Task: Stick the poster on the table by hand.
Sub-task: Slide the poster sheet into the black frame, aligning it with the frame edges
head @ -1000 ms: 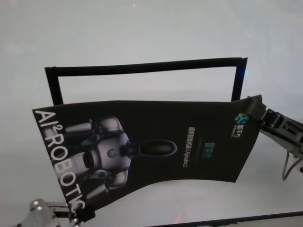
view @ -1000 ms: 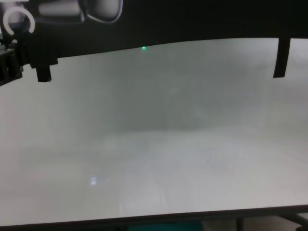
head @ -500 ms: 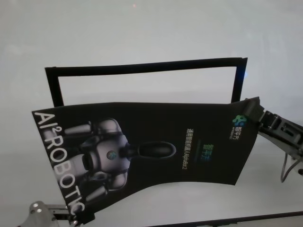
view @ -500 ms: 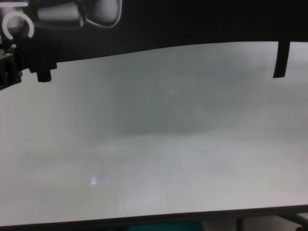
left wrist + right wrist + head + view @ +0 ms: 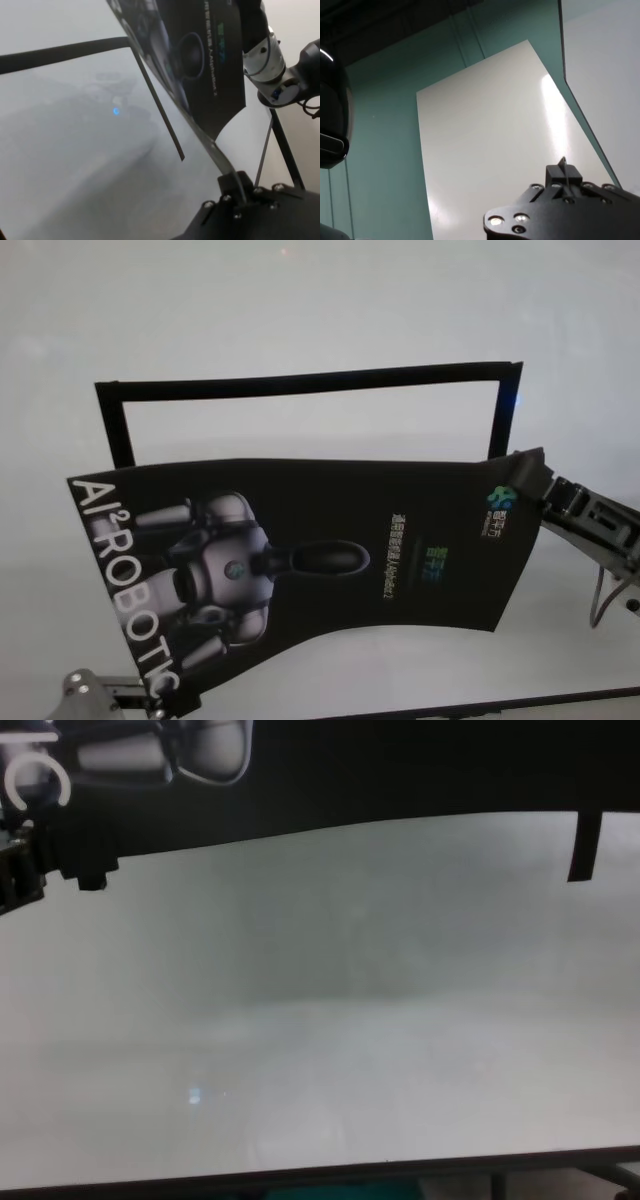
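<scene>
Left gripper (image 5: 165, 702) at 7 o'clock in the head view — pinched on the poster's (image 5: 320, 550) near-left corner. Right gripper (image 5: 532, 478) at 3 o'clock, clamped on the far-right corner. Poster is held off the table (image 5: 300, 300), sagging between the grips, print side up. Black rectangular outline (image 5: 300, 383) lies on the table at 12 o'clock, partly covered by the poster.

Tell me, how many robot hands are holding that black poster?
2. The left gripper pinches the poster at its near-left corner, at the head view's bottom edge. The right gripper clamps its far-right corner. The sheet sags between them above the table.
</scene>
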